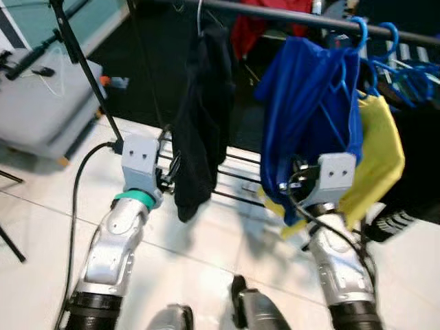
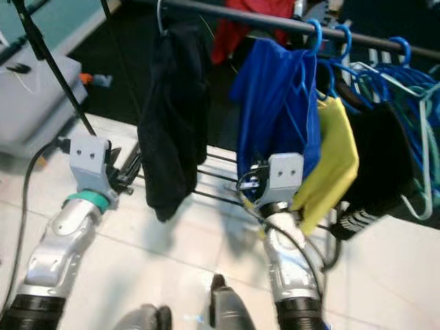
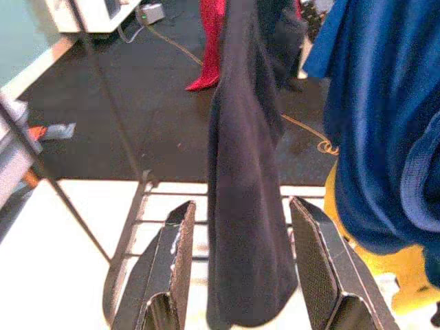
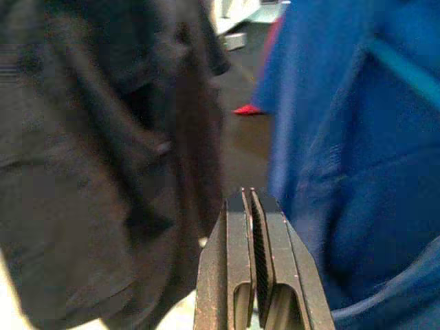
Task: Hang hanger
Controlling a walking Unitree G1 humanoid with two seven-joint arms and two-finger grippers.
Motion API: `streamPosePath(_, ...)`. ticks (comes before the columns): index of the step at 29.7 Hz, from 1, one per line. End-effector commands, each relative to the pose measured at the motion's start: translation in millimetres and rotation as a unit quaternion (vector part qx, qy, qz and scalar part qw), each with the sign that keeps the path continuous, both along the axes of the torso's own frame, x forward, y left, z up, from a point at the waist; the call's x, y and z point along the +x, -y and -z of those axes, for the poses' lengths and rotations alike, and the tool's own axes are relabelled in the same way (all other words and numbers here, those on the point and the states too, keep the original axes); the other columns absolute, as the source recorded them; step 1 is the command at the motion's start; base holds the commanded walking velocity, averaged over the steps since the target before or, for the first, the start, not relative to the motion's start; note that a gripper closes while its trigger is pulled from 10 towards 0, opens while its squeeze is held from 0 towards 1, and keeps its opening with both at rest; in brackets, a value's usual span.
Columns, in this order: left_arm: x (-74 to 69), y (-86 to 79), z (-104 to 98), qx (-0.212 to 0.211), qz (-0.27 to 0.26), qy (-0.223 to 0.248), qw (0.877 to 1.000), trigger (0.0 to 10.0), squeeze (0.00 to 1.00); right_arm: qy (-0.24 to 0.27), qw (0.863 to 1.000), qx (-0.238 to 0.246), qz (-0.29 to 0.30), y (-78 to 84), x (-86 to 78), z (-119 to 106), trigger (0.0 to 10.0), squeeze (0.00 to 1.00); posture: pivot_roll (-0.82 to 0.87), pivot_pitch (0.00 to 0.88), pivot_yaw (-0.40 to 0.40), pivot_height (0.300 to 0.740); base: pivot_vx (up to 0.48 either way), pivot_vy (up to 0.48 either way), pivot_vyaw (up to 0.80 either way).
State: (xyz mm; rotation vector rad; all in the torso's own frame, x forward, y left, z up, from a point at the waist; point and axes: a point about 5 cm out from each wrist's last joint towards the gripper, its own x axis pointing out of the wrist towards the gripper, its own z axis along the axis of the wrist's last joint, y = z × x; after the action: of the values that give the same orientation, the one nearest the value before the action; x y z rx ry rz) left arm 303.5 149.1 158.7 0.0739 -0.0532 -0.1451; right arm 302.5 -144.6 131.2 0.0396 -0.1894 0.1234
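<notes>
Already the blue hanger point(image 1: 359, 33) with its blue garment point(image 1: 309, 117) hangs on the rail point(image 1: 289, 15), right of the black garment point(image 1: 201, 117); the job looks done. Left gripper point(image 3: 240, 275) jaws apart, right gripper point(image 4: 251, 268) jaws together, empty.

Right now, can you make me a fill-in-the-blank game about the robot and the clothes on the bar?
1. The blue shirt hangs from a hanger coloured ____.
2. The fingers of the left claw are spread ____.
3. The garment hanging in front of the left claw is coloured ____.
4. The fingers of the right claw are pressed ____.

Missing words: blue; open; black; shut
</notes>
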Motion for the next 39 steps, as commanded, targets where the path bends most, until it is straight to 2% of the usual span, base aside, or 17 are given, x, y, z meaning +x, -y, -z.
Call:
streamPosePath(1,-2.0,-1.3,6.6,0.003,-0.005,-0.014,1.000,10.0,0.00,-0.007,1.000,-0.004,0.005,3.4,-1.9,4.0,10.0,0.00,-0.08,0.153,0.061,0.740,-0.352,0.000,0.00)
streamPosePath(15,-2.1,-2.7,8.7,0.005,-0.008,-0.017,1.000,10.0,0.00,-0.015,1.000,-0.016,0.003,4.7,-1.3,8.1,10.0,0.00,-0.08,0.145,0.059,0.740,-0.299,0.000,0.00)
streamPosePath(21,1.2,-10.6,18.5,0.000,-0.013,-0.039,0.999,10.0,0.00,-0.043,0.998,-0.041,0.028,22.4,1.9,21.9,10.0,0.00,-0.09,0.119,0.049,0.740,0.000,0.000,0.00)
streamPosePath(23,5.5,-19.4,28.9,0.014,-0.029,-0.056,0.998,10.0,0.00,-0.081,0.995,-0.048,0.043,34.1,2.9,37.7,10.0,0.00,-0.09,0.093,0.041,0.740,0.000,0.000,0.00)
streamPosePath(24,5.5,-19.4,28.9,0.014,-0.029,-0.056,0.998,10.0,0.00,-0.081,0.995,-0.048,0.043,34.1,2.9,37.7,10.0,0.00,-0.09,0.093,0.041,0.740,0.000,0.000,0.00)
streamPosePath(26,9.5,-29.0,45.7,0.026,-0.054,-0.090,0.994,10.0,0.00,-0.128,0.990,-0.039,0.054,42.3,1.7,57.2,10.0,0.00,-0.11,0.047,0.037,0.740,0.000,0.000,0.00)
streamPosePath(29,10.1,-32.5,53.9,0.037,-0.062,-0.106,0.992,10.0,0.00,-0.155,0.986,-0.019,0.060,43.0,0.8,67.2,10.0,0.00,-0.11,0.047,0.037,0.740,0.000,0.000,0.00)
streamPosePath(31,7.8,-37.1,60.5,0.064,-0.066,-0.102,0.991,10.0,0.00,-0.181,0.983,-0.018,0.039,36.0,-0.2,77.0,10.0,0.00,-0.11,0.026,0.042,0.740,0.000,0.000,0.00)
streamPosePath(35,5.0,-40.1,67.3,0.076,-0.066,-0.107,0.989,10.0,0.00,-0.194,0.980,-0.017,0.035,35.2,0.1,81.5,10.0,0.00,-0.11,0.015,0.044,0.740,0.000,0.000,0.00)
streamPosePath(38,-3.1,-47.0,91.6,0.088,-0.073,-0.135,0.984,10.0,0.00,-0.230,0.972,-0.044,0.028,46.1,-2.6,98.4,10.0,0.00,-0.11,0.000,0.025,0.740,0.000,0.000,0.00)
streamPosePath(39,-3.1,-47.0,91.6,0.088,-0.073,-0.135,0.984,10.0,0.00,-0.230,0.972,-0.044,0.028,46.1,-2.6,98.4,10.0,0.00,-0.11,0.000,0.025,0.740,0.000,0.000,0.00)
